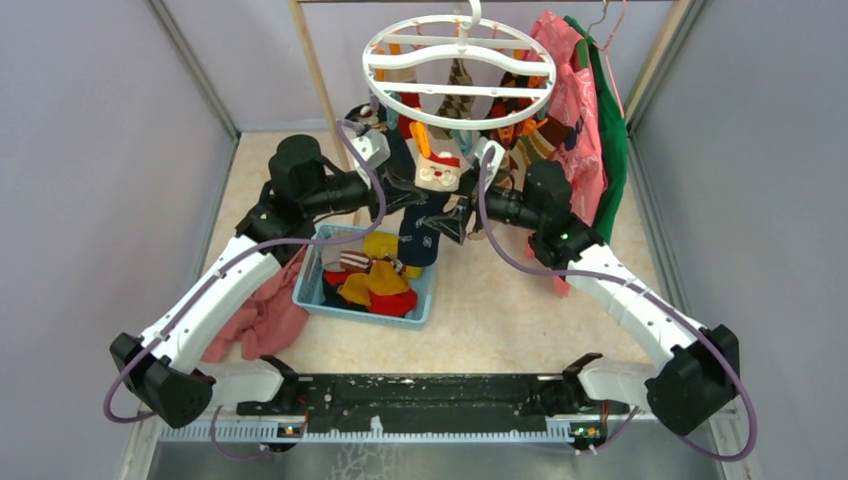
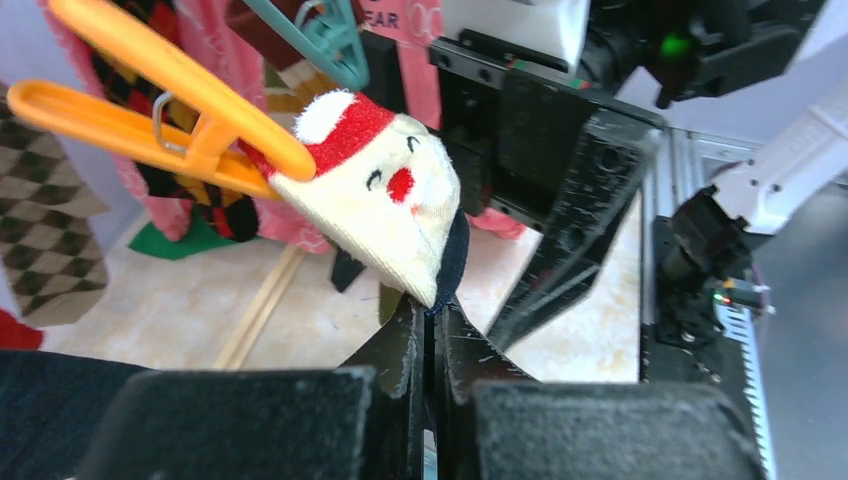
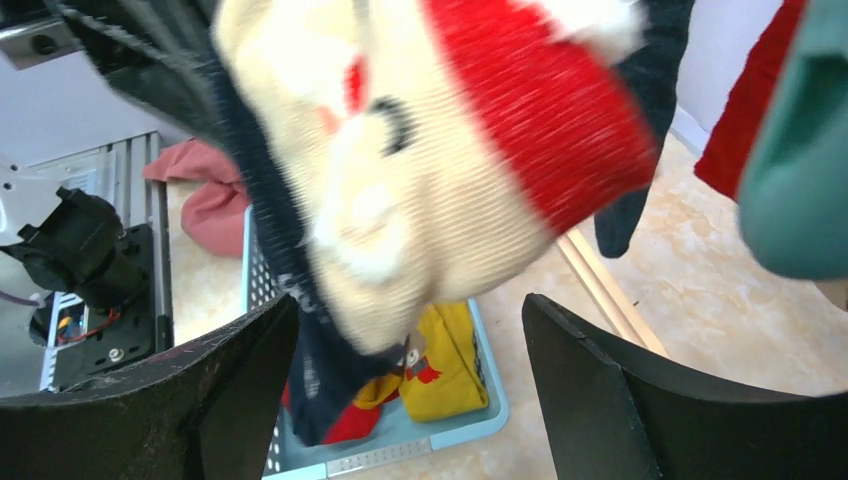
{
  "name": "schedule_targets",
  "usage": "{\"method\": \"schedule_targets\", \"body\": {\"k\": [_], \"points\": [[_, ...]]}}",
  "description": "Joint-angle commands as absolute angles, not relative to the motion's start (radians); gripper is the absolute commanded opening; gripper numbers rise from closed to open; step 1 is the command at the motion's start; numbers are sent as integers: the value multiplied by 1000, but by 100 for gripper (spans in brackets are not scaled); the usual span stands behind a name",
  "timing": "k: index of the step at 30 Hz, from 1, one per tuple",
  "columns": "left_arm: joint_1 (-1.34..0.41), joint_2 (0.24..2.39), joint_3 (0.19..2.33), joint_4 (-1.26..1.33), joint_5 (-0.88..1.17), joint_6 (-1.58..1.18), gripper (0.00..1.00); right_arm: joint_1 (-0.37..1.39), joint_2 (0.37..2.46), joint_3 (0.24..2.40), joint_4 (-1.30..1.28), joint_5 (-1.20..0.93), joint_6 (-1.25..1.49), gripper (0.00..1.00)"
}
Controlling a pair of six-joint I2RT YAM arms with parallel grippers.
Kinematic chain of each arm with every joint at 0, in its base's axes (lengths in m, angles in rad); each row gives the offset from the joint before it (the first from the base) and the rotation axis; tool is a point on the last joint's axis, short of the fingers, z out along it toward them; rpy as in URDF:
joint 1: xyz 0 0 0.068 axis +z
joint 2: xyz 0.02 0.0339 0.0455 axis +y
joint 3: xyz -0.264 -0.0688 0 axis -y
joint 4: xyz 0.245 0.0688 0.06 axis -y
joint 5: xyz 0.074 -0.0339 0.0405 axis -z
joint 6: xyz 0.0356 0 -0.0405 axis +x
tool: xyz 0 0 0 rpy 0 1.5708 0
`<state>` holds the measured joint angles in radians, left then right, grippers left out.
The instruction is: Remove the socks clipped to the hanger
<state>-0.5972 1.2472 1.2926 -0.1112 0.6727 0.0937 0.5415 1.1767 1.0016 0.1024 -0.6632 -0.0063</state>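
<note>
My left claw (image 2: 432,330) is pinched tight on the navy lower edge of the Santa-face sock (image 2: 385,215), whose red cap end sits in the orange clip (image 2: 180,125) at its 10 o'clock. My right claw (image 3: 405,310) gapes wide and holds nothing, the sock hanging close before its fingers. From above, the hanger (image 1: 460,62) hangs at 12 o'clock over the worktop (image 1: 500,320), with this sock just under it and the blue basket (image 1: 360,312) of socks (image 1: 375,283) at the sock's 7 o'clock.
</note>
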Motion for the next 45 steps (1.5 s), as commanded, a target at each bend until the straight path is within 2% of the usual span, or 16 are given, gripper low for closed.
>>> {"method": "schedule_targets", "body": {"k": [1,5,8,10,14,15,23,27,31,45], "points": [[-581,1223,1253,-78,832,6,0,545,1190,1032,191,-653,-24,82],[-573,1223,1226,-30,875,-62,0,546,1202,1010,261,-795,30,76],[-564,1224,1207,7,889,-102,0,546,1211,987,320,-867,80,63],[-561,1225,1199,35,876,-114,0,546,1212,978,344,-895,103,47],[-560,1228,1213,34,820,-111,4,545,1212,975,350,-915,121,4],[-560,1231,1222,27,801,-108,7,546,1211,974,352,-914,126,0],[-560,1262,1331,-57,649,-62,59,546,1218,984,371,-935,172,0],[-561,1294,1393,-70,603,-101,77,546,1227,991,374,-939,178,0],[-563,1326,1436,-66,574,-150,83,546,1231,989,375,-934,176,0],[-570,1418,1572,-86,444,-289,85,546,1236,981,374,-929,168,0]]}}
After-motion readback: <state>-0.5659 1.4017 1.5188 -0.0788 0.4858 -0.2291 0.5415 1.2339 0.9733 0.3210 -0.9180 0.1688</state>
